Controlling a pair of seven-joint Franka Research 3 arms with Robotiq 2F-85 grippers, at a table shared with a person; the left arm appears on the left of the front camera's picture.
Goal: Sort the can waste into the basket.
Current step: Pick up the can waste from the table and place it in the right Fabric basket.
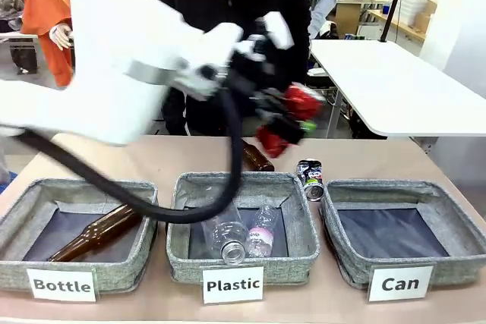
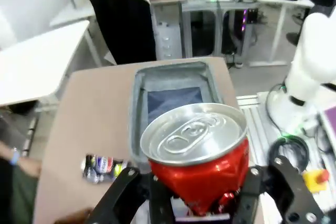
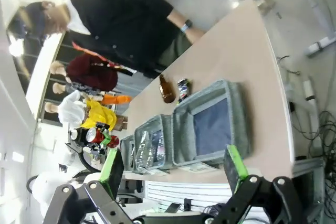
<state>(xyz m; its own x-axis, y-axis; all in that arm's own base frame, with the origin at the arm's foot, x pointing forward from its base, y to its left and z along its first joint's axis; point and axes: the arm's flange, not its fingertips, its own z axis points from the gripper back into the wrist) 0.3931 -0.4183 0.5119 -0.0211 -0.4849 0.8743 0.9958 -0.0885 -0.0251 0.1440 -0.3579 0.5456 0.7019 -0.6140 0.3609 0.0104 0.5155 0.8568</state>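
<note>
My left gripper (image 1: pixel 290 121) hangs in the air above the table's middle, shut on a crushed red can (image 1: pixel 302 101). In the left wrist view the red can (image 2: pixel 198 153) sits between the fingers, silver top facing the camera, over the near end of the grey "Can" basket (image 2: pixel 137 103). That basket (image 1: pixel 448 221) stands at the front right with only its dark base inside. A black and silver crushed can (image 1: pixel 310 178) lies on the table just behind it, also visible as the small can (image 2: pixel 102 164). My right gripper (image 3: pixel 173 174) is open, off to the side of the table, holding nothing.
The "Plastic" basket (image 1: pixel 304 225) holds two clear bottles, and the "Bottle" basket (image 1: pixel 19 218) holds a brown bottle. Another brown bottle (image 1: pixel 257 157) lies behind the middle basket. A person in black (image 1: pixel 228 5) stands at the far side.
</note>
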